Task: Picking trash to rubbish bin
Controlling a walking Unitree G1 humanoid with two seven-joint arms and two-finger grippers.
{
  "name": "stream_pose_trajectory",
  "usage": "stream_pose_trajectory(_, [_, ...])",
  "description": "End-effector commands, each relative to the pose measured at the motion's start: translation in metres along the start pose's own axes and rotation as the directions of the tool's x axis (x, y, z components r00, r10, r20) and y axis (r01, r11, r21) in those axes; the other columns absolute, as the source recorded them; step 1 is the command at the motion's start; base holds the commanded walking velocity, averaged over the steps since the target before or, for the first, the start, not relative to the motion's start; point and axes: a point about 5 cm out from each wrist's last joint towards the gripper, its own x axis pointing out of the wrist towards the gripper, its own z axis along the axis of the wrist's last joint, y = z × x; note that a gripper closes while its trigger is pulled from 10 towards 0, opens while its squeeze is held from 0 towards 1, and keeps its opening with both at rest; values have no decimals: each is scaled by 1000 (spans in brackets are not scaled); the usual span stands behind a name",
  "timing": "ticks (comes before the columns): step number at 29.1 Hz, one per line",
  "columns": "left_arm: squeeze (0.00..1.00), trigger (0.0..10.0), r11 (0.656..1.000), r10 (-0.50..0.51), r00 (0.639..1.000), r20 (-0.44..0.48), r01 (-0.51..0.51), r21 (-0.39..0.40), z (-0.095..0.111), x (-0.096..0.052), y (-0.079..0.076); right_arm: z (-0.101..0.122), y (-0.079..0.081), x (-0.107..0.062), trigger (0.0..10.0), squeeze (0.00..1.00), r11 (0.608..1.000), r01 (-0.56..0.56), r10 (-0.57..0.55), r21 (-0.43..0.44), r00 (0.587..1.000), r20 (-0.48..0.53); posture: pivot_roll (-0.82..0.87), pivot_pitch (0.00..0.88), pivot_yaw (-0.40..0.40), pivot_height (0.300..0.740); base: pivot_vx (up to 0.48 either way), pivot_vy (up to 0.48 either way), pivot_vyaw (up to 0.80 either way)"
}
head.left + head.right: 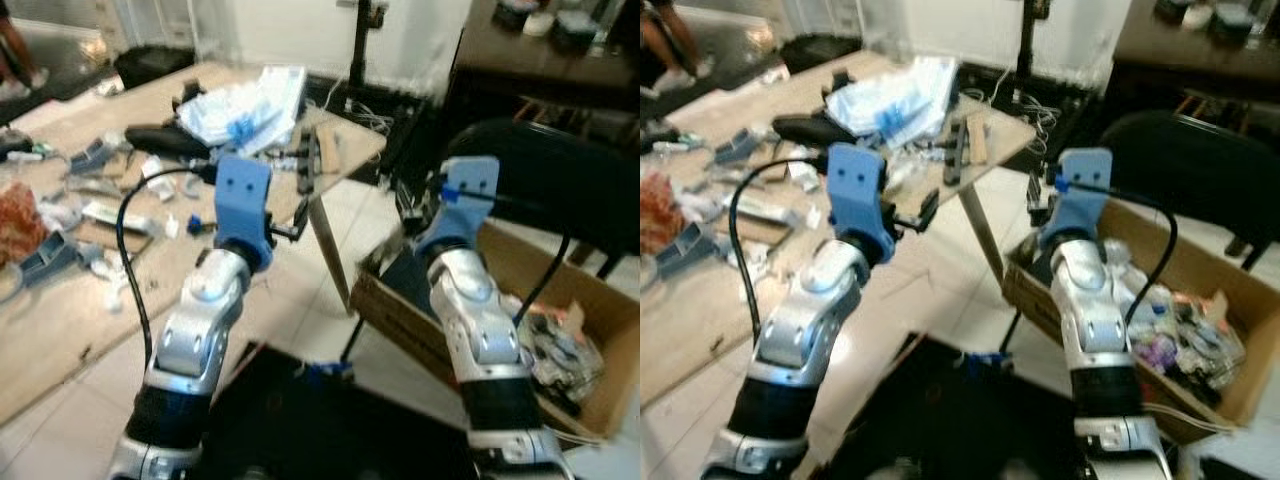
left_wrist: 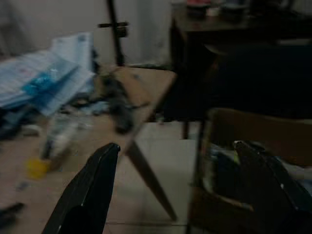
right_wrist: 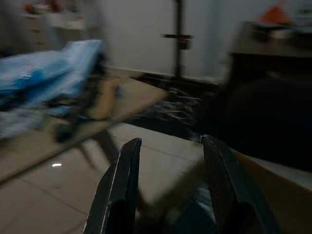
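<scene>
1. Hovering between a littered counter [image 1: 60, 330] and a cardboard box [image 1: 400, 310] of rubbish, the robot holds both arms raised; the left claw [image 2: 180, 185] hangs with its fingers wide apart and nothing between them, near the counter's corner.
2. The right claw [image 3: 170, 190] sits over the near edge of the box, fingers parted and apparently empty (motion blur hides detail).
3. Trash lies scattered across the counter: torn wrappers [image 1: 110, 215], scraps, and a heap of blue-and-white plastic bags [image 1: 245, 105] toward the far end.
4. The step in hand looks like a reach back for another piece; best to let the body settle first, since every view is smeared.
5. Choose a loose item near the edge, approach from above with fingers spread, and avoid dragging neighbouring scraps off onto the tiled floor [image 1: 340, 225].
</scene>
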Motion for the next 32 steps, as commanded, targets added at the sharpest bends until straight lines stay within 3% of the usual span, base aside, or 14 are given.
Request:
stream_pose_trajectory(1, [0,10000,1000,4,1000,-11,-5,-8,-2,-2,1,0,4,-2,10000,0,1000,-10,10,5,1000,-3,7,154,8,740,-364,0,0])
stream_pose_trajectory(5, [0,10000,1000,3,1000,-18,-3,-9,-3,-2,2,-1,5,-2,10000,0,1000,-9,9,5,1000,-6,7,154,8,740,-343,0,0])
stream_pose_trajectory(24, [0,10000,997,-16,996,-92,23,70,-11,-2,1,-5,3,-2,10000,0,1000,-1,1,9,1000,-25,7,154,8,740,0,-25,0])
stream_pose_trajectory(32, [0,10000,999,1,992,-127,4,43,-16,-1,3,-6,2,-3,10000,0,1000,0,0,12,1000,-30,11,158,11,740,0,-180,0])
